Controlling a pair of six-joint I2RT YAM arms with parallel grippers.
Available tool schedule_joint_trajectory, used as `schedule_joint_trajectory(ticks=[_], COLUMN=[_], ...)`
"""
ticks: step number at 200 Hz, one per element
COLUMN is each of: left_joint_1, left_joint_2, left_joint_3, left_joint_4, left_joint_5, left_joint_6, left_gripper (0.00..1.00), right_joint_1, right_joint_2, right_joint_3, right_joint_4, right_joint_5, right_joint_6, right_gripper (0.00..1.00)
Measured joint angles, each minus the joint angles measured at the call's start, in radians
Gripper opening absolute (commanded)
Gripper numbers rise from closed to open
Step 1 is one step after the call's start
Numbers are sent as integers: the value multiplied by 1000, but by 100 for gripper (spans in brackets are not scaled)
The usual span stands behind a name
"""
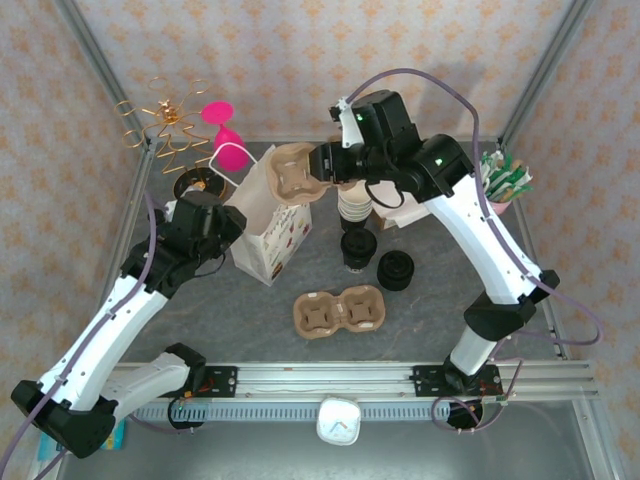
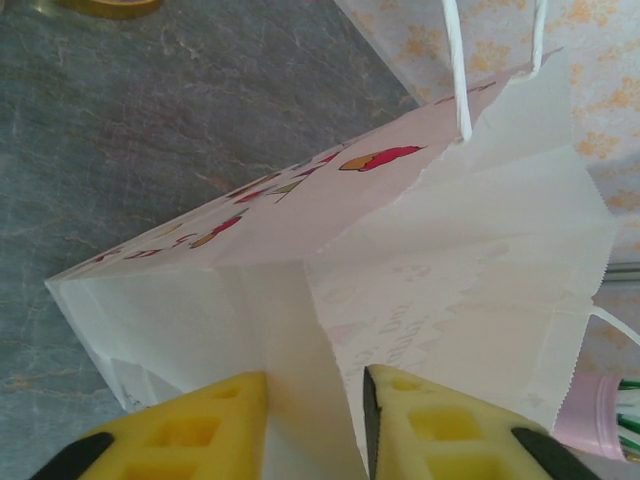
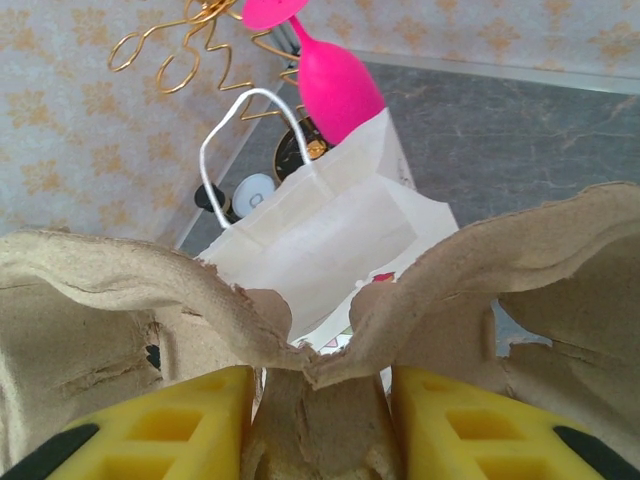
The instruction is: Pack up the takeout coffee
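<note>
**Carrier poised over bag; coffee not yet packed.**

The bag [image 1: 268,225] stands on the table. The left gripper [image 2: 315,420] has its fingers flanking the bag's side fold, apparently to steady it; a firm pinch cannot be confirmed. The right gripper [image 3: 320,420] is clamped on the centre rib of a carrier [image 1: 295,175], held above the bag's far rim, probably for lowering in. The coffee [image 1: 357,248] stands on the table just right of the bag.
</note>
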Motion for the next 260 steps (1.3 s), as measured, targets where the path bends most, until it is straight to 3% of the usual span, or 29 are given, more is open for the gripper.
schedule_joint_trajectory(ticks=[82, 185, 260], left_joint_1=[6, 6, 6], left_joint_2=[16, 5, -14], left_joint_3=[56, 149, 138], left_joint_4=[-90, -232, -227], left_joint_5=[13, 49, 53], left_joint_6=[120, 159, 152], left_gripper=[0, 0, 0], right_joint_1=[35, 107, 153], right_joint_2=[27, 52, 63], right_joint_3=[22, 45, -113], right_joint_4=[11, 60, 116], right_joint_5=[-31, -95, -128], right_joint_6=[2, 58, 116], right_gripper=[39, 38, 37])
